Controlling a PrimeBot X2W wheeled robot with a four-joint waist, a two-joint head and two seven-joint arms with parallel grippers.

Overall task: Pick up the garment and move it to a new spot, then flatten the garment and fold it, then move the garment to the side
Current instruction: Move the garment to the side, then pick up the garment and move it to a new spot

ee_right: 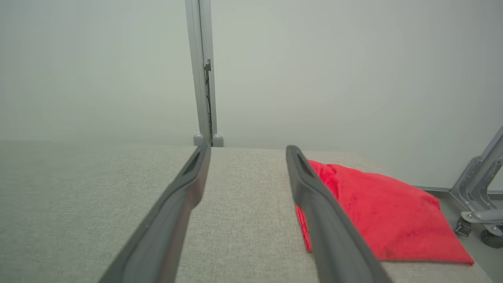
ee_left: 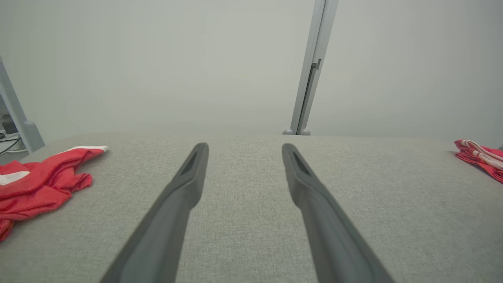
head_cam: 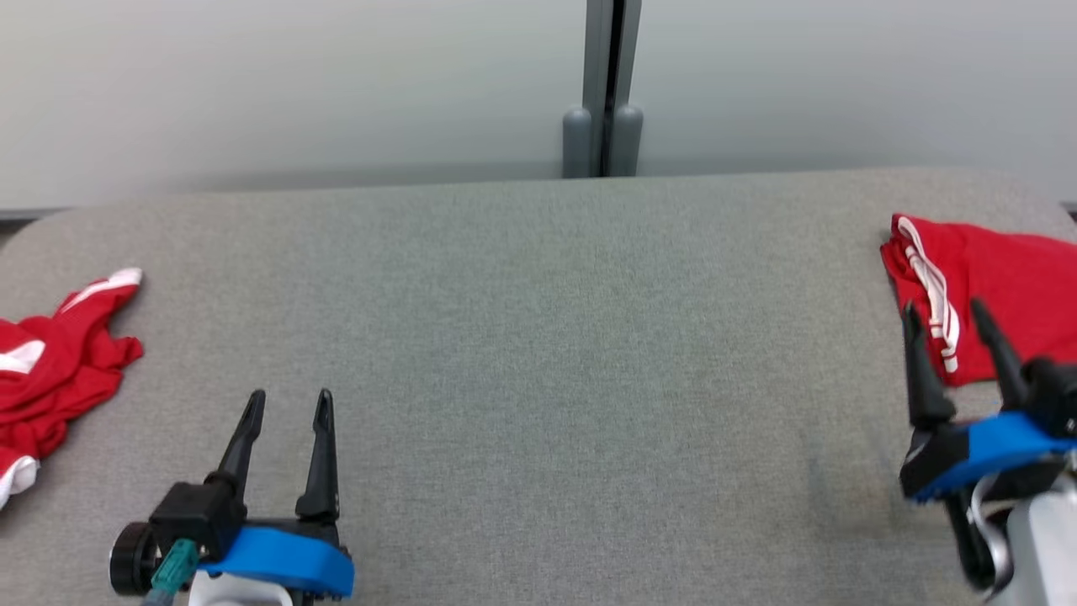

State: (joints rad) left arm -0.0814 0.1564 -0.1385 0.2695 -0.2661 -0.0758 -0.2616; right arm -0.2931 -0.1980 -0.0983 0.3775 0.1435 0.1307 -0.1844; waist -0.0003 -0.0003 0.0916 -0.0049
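A folded red garment (head_cam: 1001, 286) with white stripes lies at the right end of the grey padded table (head_cam: 538, 337). My right gripper (head_cam: 944, 310) hovers at the garment's near left edge, open and holding nothing. In the right wrist view the right gripper (ee_right: 248, 150) has only bare table between its fingers, and the garment (ee_right: 377, 216) lies just right of the right finger. My left gripper (head_cam: 289, 402) stands open over the table's near left part, empty. From the left wrist the left gripper (ee_left: 244, 147) points across the table, with the folded garment (ee_left: 479, 159) far right.
A second, crumpled red and white garment (head_cam: 50, 370) lies at the table's left end (ee_left: 39, 181). A grey post (head_cam: 602, 126) stands behind the table against a pale wall. A metal frame with a caster (ee_right: 479, 192) stands past the table's right end.
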